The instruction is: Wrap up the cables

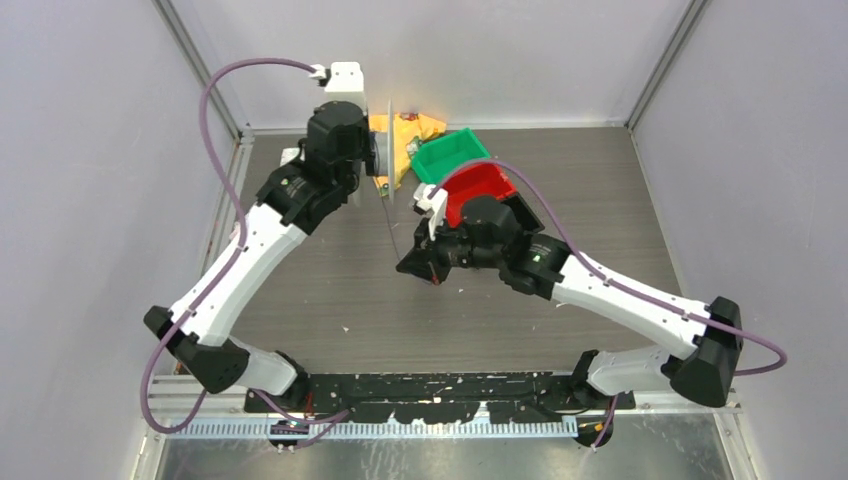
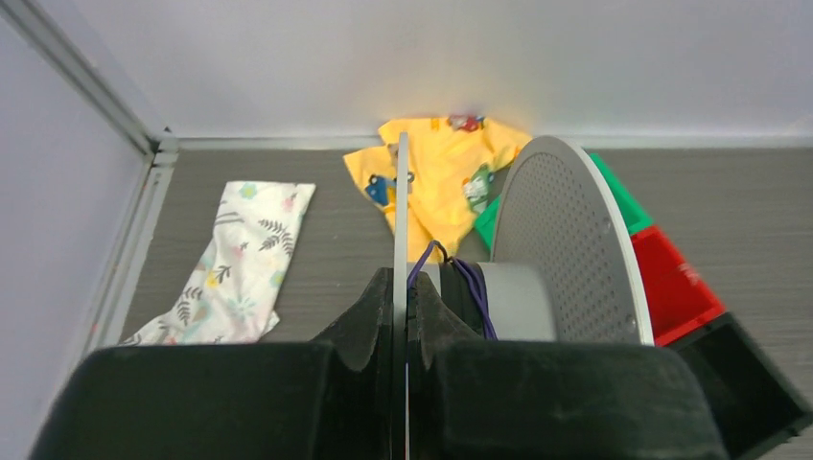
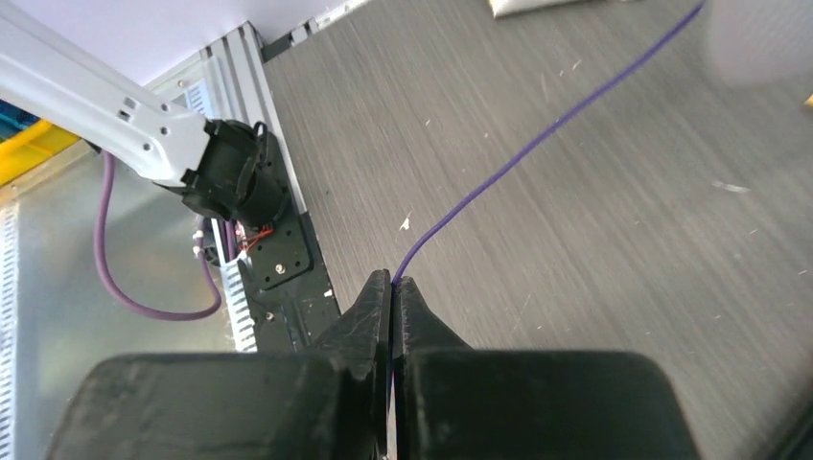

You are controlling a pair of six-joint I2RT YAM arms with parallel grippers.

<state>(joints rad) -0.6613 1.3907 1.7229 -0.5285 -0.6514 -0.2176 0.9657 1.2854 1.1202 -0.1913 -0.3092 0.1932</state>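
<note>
Grey wood-grain table [image 1: 330, 290], enclosed by pale walls [image 1: 100, 120] on three sides.

Left gripper [image 2: 401, 287]: at 11 o'clock from table centre. Fingers are closed on the thin near flange of a grey spool [image 2: 566, 249], which is held on edge. The far flange is perforated.

Cable [image 3: 556, 125]: thin and dark purple. A few turns lie on the spool hub just beside the left fingers. From there a single strand runs towards 6 o'clock to the right gripper. In the right wrist view it shows as one line over the table, from 1 o'clock down to the fingertips.

Right gripper [image 3: 391, 287]: near table centre. Fingers are pressed together on the cable, which enters at the tips.

Other items:
- Yellow cloth [image 2: 441, 172] lies at 12 o'clock against the far wall, behind the spool.
- Floral cloth [image 2: 240, 259] lies at 9 o'clock from the spool.
- Green bin [image 1: 450, 155], red bin [image 1: 480, 190] and black bin [image 2: 748, 383] stand in a touching row at 1 o'clock from centre.
</note>
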